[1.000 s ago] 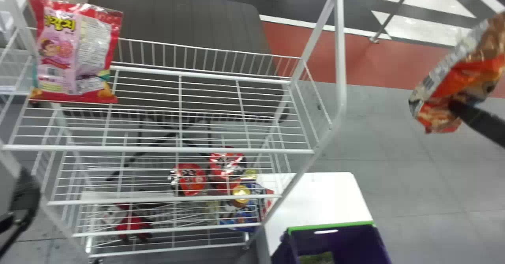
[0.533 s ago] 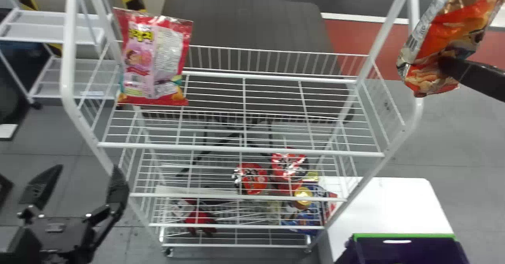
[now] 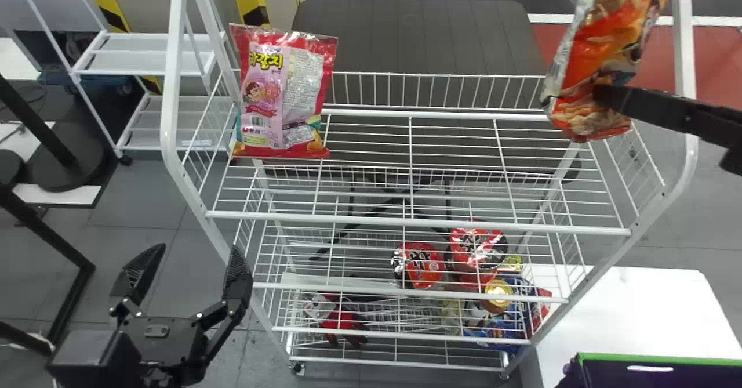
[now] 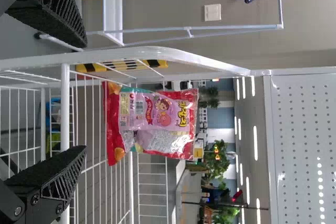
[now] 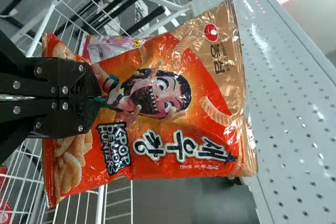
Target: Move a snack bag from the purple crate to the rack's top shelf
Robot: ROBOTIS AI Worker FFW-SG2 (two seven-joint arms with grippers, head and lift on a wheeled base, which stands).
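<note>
Since the bag (image 3: 603, 46) is out of the crate (image 3: 661, 362) and in the right gripper (image 3: 606, 95), I judge that more than half of the task is done; the picking and the lifting are finished, and the bag hangs in the air by the right end of the rack's top shelf (image 3: 417, 221); how high it is above the wires, I cannot tell exactly. What is left is to bring it fully over the shelf, lower it, let it go and take the arm away; a pink bag (image 3: 281, 95) stands at the left end of the same shelf, so probably a similar upright pose is wanted, well apart from it.

The jaws of the right gripper are clamped on the bag near its lower end, where the film is creased; the long axis is closer to upright than to flat, but it leans; the upper end points up and toward the right in the head view, the lower end down and to the left; the printed front with the cartoon face is turned to the right wrist camera. If it is released with this lean, it could tip over, I think; the left gripper (image 3: 197, 254) waits before the rack's left side, its jaws wide apart and with nothing between them.
</note>
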